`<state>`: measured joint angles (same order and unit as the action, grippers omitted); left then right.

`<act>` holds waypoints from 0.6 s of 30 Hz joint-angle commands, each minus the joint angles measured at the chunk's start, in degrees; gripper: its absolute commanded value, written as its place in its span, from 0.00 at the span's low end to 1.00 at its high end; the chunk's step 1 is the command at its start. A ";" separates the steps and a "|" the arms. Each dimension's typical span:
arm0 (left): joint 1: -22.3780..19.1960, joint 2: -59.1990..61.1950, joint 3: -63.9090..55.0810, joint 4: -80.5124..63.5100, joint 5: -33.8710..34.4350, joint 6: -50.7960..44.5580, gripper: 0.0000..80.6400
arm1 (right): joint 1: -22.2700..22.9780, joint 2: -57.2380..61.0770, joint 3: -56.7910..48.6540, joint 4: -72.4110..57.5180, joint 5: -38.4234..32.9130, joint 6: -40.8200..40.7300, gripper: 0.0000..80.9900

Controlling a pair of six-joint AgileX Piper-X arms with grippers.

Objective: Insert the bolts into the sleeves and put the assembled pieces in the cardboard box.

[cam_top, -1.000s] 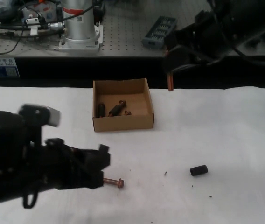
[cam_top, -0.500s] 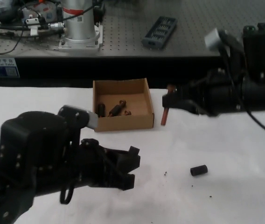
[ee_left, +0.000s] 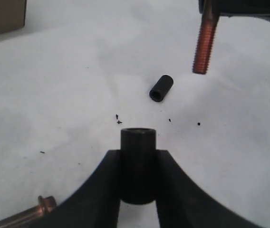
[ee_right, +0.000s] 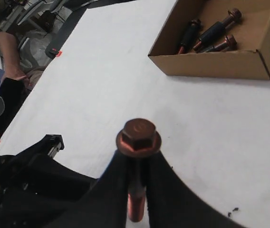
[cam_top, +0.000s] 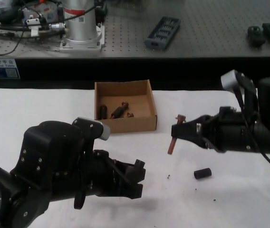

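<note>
My left gripper [ee_left: 138,156] is shut on a black sleeve [ee_left: 138,142] whose open bore points toward the right arm; in the high view this gripper [cam_top: 137,173] is low over the white table. My right gripper [ee_right: 137,166] is shut on a copper bolt [ee_right: 138,137], pinched just under its hex head. The bolt [cam_top: 174,137] hangs head up, right of the cardboard box [cam_top: 125,124]. A loose black sleeve [cam_top: 202,173] lies below it on the table. Another bolt [ee_left: 25,216] lies beside my left fingers. The box [ee_right: 211,71] holds several assembled pieces [ee_right: 216,29].
White cloth covers the table. Small dark specks [cam_top: 168,176] lie between the two grippers. Behind the table a perforated bench carries a metal post [cam_top: 80,23], cables and a grey-blue rack [cam_top: 162,31]. Open cloth stretches to the right of the loose sleeve.
The right arm came down from the back with its bolt to a spot right of the box. The left arm swung right and now covers the table bolt in the high view.
</note>
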<state>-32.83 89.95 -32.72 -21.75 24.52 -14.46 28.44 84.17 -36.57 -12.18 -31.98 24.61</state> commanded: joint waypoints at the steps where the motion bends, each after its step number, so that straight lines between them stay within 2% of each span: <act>1: -0.21 -0.13 -0.59 -1.50 1.87 0.72 0.07 | -0.27 0.18 1.24 -2.35 -1.15 0.22 0.06; 8: -1.35 -3.56 -0.59 0.59 1.43 3.11 0.07 | -0.27 1.19 2.73 -6.22 -1.96 1.61 0.06; 12: -2.36 -6.15 -0.59 5.99 -1.57 4.60 0.07 | 0.19 1.72 3.00 -6.69 -2.70 2.50 0.06; 18: -2.51 -6.42 0.26 8.56 -0.68 4.60 0.07 | 3.81 1.72 3.49 -6.69 -5.94 2.77 0.06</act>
<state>-35.03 84.23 -32.72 -14.95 23.97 -10.69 30.94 85.83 -33.33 -17.83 -35.95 27.38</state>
